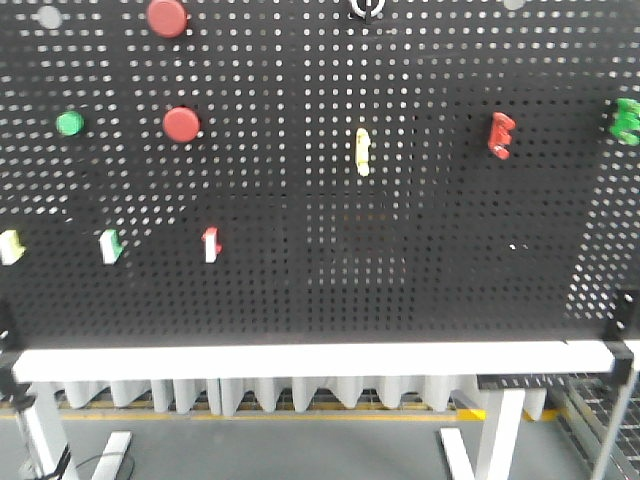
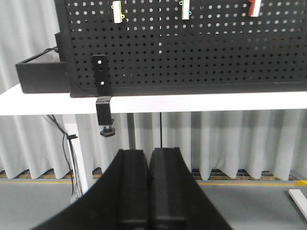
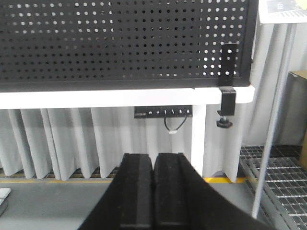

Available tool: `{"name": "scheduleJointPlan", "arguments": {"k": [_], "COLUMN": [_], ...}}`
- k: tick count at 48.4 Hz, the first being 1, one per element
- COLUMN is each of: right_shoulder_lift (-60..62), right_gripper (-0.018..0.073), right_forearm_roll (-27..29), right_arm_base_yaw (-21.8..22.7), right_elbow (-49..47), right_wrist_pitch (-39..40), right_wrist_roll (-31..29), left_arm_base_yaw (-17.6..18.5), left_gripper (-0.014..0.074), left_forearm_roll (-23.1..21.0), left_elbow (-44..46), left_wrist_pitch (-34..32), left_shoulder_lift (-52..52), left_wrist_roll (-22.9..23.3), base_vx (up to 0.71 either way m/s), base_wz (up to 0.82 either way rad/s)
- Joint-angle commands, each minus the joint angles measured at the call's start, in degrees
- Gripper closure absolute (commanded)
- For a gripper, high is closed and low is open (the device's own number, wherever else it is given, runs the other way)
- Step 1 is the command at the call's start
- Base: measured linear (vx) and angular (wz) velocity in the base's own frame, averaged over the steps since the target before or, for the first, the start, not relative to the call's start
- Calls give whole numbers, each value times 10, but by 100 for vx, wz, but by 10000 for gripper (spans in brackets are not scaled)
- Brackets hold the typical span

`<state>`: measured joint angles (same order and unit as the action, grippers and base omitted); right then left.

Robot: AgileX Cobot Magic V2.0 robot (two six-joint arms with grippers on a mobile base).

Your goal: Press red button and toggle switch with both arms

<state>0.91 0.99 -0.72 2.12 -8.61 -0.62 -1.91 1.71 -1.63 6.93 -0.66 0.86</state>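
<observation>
Because a smaller red disc [image 1: 181, 124] sits below the red button [image 1: 167, 17] at upper left in the front view, it might get pressed instead; the toggle switch [image 1: 501, 135] sits far right. Left wrist: left hand [image 2: 149, 158] pressed together, short of the counter [image 2: 192, 103]. Right wrist: right hand [image 3: 154, 160] likewise, so long reaches may drift.

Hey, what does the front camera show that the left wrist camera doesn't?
Only the front view: the larger red button, the smaller red button, the green button, the pale yellow switch and the red toggle switch. Only the left wrist view: the left gripper, its fingers closed together, and a black box beside the board. Both: the black pegboard, the white tabletop and the white switch with red tab.
</observation>
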Motion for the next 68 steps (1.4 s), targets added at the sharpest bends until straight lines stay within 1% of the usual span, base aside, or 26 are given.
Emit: {"name": "scheduleJointPlan", "arguments": {"k": [1,22,55,61,67,68], "right_shoulder_lift": [6,6,6,6,6,6], "right_gripper": [559,559,559,559,559,559], "right_forearm_roll": [-5,-5,-5,-5,-5,-5], "right_arm_base_yaw": [4,4,4,4,4,4], "right_elbow": [2,2,2,2,2,2], "right_wrist_pitch": [47,47,51,82,141,152], "right_wrist_roll": [-2,-2,-3,-3,-3,-3], "left_arm_base_yaw": [2,2,2,2,2,2], "left_gripper": [594,594,594,594,594,594], "left_forearm_roll": [-4,-4,-4,-4,-5,-5], "left_elbow": [-15,-15,-15,-15,-15,-15], "left_wrist_pitch": [-46,-46,-46,-57,-65,-75], "left_shoulder_lift": [-8,-8,-8,-8,-8,-8], "left_wrist_roll": [2,2,2,2,2,2], "base_vx": [23,13,1,0,0,0], "base_wz": [-1,0,0,0,0,0]}}
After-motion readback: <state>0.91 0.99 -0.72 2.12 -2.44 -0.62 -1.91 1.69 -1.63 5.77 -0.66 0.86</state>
